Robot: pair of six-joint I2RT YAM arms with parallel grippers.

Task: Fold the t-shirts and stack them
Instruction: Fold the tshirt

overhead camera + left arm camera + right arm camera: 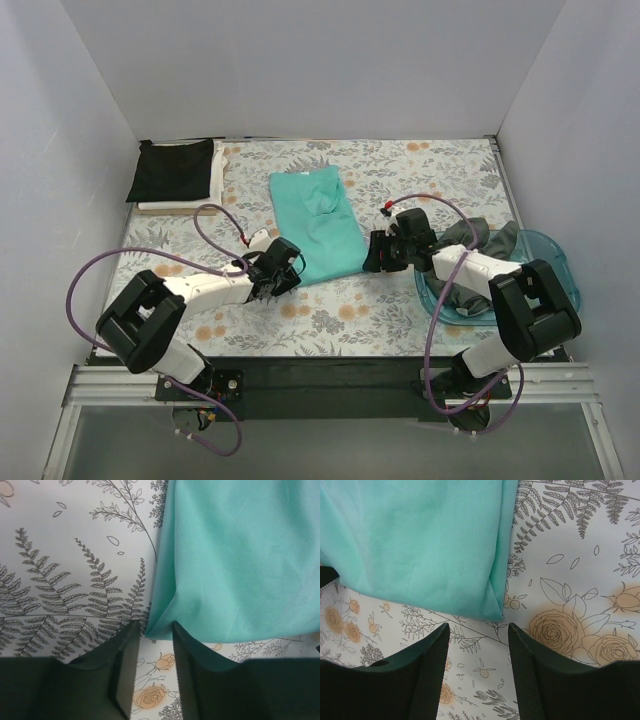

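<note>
A teal t-shirt (318,222), folded lengthwise into a long strip, lies in the middle of the floral tablecloth. My left gripper (283,272) is open and empty at its near left corner (157,627), fingertips on either side of it. My right gripper (374,252) is open and empty at its near right corner (495,611), a small gap from the hem. A folded black t-shirt (172,170) lies on a folded white one (216,182) at the far left. A dark grey t-shirt (478,245) lies crumpled in the blue tray (558,262) at right.
White walls enclose the table on three sides. The blue plastic tray sits at the right edge beside my right arm. Purple cables loop above both arms.
</note>
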